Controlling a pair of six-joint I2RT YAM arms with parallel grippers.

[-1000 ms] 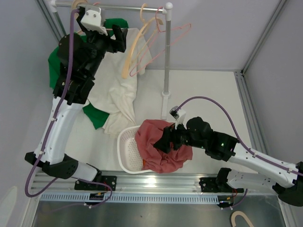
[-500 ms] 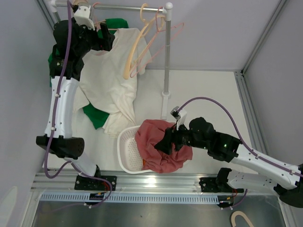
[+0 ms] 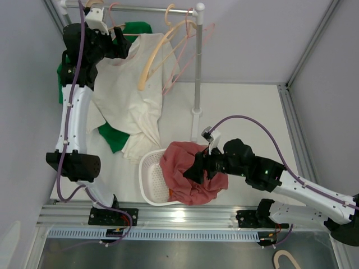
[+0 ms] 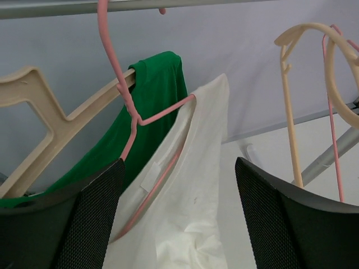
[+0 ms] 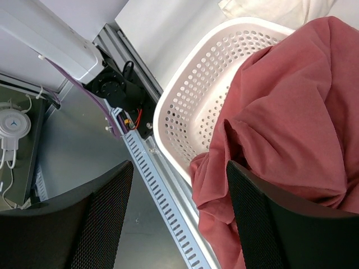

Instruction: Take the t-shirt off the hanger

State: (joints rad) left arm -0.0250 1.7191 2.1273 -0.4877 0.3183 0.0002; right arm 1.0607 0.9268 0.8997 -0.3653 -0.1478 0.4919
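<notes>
A cream t-shirt with a few faint brown specks sits on a pink wire hanger. Behind it is a plain green t-shirt on a beige hanger. Nearer and to the right, a dusty red garment lies over a white basket patterned with rows of small holes. The worktop is white and the rail is grey. The left arm and the right arm are white with black joints, each with a purple cable.

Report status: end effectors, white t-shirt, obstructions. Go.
Left end effector open at pink hanger. Right end effector open, empty. White t-shirt not yet off. Green shirt hangs alongside.
</notes>
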